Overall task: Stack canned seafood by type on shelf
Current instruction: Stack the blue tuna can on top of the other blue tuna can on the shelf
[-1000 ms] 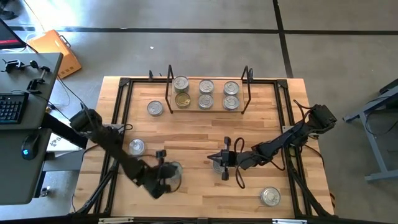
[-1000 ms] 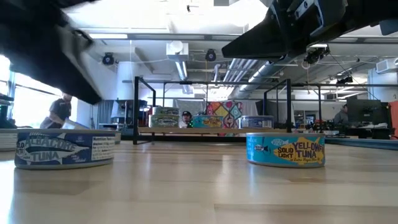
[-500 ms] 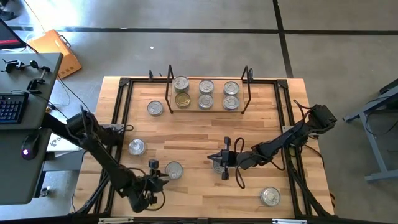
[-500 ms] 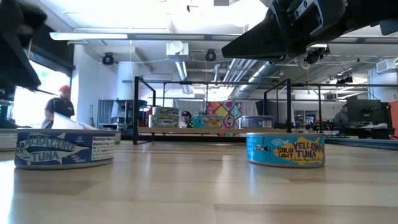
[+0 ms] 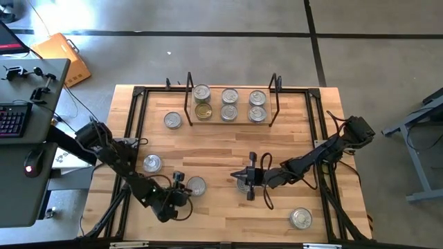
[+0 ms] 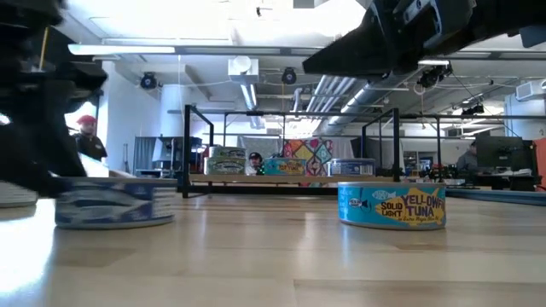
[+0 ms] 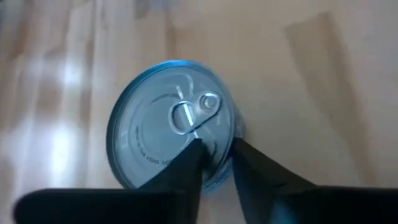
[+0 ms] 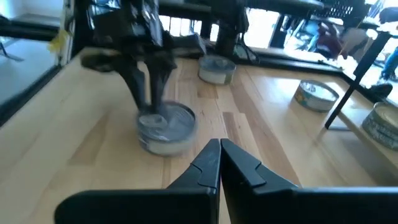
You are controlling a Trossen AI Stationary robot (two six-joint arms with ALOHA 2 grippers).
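Now the left hand (image 7: 216, 163) has returned to the silver can (image 5: 196, 185), fingers slightly apart over its rim, nudging it; the right hand (image 5: 248, 178) stays closed

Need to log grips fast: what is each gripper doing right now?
Left gripper: fingers a little apart, straddling the rim of a silver-lidded can; a firm grip cannot be told.
Right gripper: closed, holding nothing.

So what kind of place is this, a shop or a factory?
Most likely a robotics lab or workshop. Two robot arms work at a wooden table set on a bare concrete floor, a desk with a keyboard stands beside it, and exposed ceiling ducts run overhead.
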